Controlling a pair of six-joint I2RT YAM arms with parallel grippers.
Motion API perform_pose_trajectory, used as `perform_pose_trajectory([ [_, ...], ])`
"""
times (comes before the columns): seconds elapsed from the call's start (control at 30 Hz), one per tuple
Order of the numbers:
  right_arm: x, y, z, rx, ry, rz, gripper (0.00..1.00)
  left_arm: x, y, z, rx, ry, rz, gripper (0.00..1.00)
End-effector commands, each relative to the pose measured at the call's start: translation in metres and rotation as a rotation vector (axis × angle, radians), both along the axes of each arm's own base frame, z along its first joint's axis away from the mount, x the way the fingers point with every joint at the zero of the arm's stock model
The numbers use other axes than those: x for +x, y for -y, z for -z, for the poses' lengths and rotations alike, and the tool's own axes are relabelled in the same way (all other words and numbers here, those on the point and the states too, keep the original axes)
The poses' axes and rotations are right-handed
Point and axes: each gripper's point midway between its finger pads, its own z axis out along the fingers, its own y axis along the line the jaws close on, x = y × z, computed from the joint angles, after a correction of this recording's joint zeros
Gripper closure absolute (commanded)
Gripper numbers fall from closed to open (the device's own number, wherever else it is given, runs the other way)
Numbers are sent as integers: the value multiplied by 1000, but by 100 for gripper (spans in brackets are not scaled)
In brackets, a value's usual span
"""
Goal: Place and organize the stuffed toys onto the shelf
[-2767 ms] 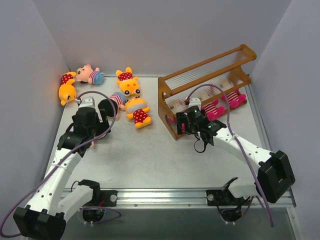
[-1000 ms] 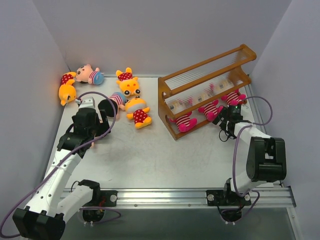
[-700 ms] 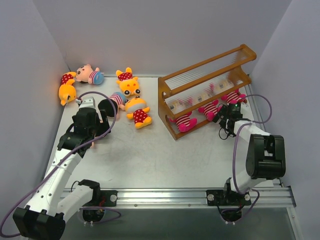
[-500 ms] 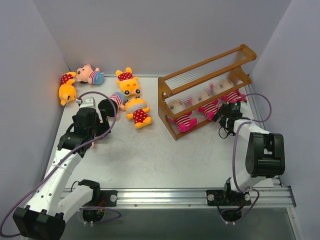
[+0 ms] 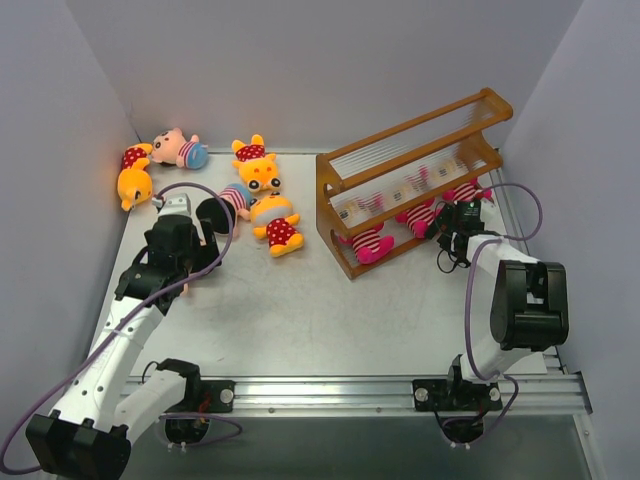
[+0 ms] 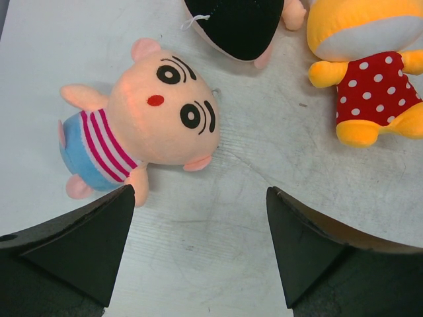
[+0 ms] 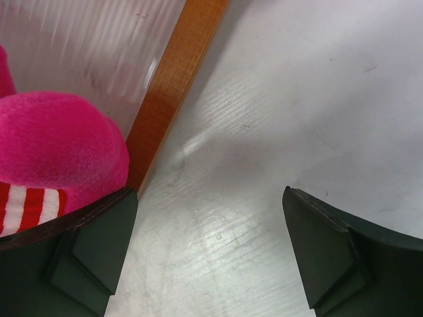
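The shelf stands at the back right. Three magenta-limbed striped toys sit on its lowest tier, at the left, the middle and the right. My right gripper is open and empty at the shelf's front rail, with a magenta limb against its left finger. My left gripper is open and empty, raised over the table. A peach-faced boy lies just beyond it. A yellow bear and a black-haired head lie further on.
More toys lie on the table at the back left: a yellow bear, a boy and a second bear. Grey walls close in the left, back and right.
My right arm swung from the shelf's left end to its right end, then edged closer to the front rail. The toys on the lowest tier stay put. My left arm has not moved.
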Motion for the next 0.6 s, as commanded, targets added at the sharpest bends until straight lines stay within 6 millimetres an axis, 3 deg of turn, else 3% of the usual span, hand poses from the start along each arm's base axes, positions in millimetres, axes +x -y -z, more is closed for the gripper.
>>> perform_pose_trajectory([
  [0.0,15,1,-13,-6,44,-5,4,6,-1,-10,5,47,-8,11],
  [0.57,17,-6,-6,12,31,-28,3,7,0,-10,1,49,-4,11],
])
